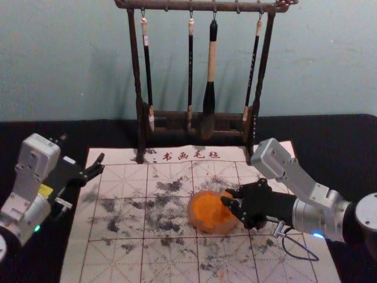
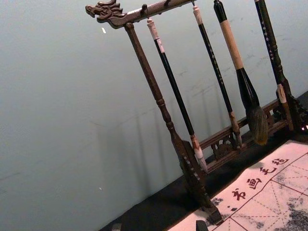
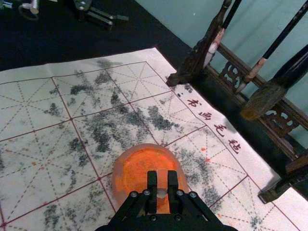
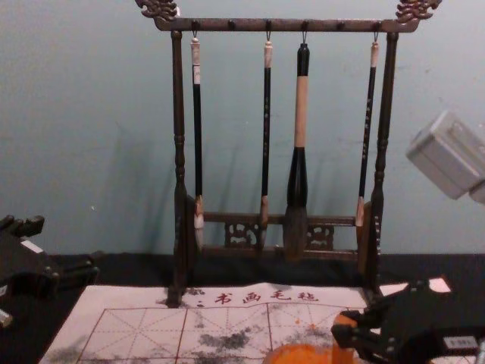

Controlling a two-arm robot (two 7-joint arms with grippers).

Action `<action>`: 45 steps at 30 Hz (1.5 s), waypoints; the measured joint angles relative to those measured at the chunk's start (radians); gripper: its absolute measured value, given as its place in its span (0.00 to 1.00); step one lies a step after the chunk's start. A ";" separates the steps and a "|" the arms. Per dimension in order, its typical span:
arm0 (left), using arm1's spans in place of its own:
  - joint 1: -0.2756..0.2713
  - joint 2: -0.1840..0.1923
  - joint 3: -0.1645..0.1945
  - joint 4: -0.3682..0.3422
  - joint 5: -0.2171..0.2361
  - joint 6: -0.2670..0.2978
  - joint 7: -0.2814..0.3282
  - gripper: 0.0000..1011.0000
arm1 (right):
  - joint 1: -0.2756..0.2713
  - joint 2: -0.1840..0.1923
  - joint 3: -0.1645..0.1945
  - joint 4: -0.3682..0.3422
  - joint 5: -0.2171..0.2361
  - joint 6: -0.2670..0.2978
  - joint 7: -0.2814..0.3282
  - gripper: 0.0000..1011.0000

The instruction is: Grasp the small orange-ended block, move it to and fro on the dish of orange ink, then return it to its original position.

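Note:
At the right side of the orange dish (image 1: 203, 216), my right gripper (image 1: 226, 199) reaches in from the right. In the right wrist view, my right gripper (image 3: 162, 179) is shut on the block (image 3: 162, 178), which is held over the dish (image 3: 132, 166). From the chest, the block (image 4: 342, 343) appears upright with orange on its top and lower part, against the dish (image 4: 295, 355); whether it touches the ink is unclear. My left gripper (image 1: 99, 165) is parked at the left edge of the mat, its fingertips apart at the bottom of the left wrist view.
A gridded calligraphy mat (image 1: 118, 259) with dark ink smudges lies on the black table (image 1: 29, 132). Behind it stands a wooden rack (image 1: 134, 53) with several hanging brushes, including a thick one (image 1: 212, 65).

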 joint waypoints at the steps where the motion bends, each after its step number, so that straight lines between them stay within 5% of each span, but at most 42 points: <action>1: 0.000 0.000 0.000 0.000 0.000 0.000 0.000 0.99 | -0.002 0.001 0.000 -0.003 0.000 0.001 0.001 0.08; 45: 0.000 0.000 0.000 0.000 0.000 0.000 0.000 0.99 | 0.010 -0.011 -0.045 -0.014 0.008 -0.022 0.036 0.08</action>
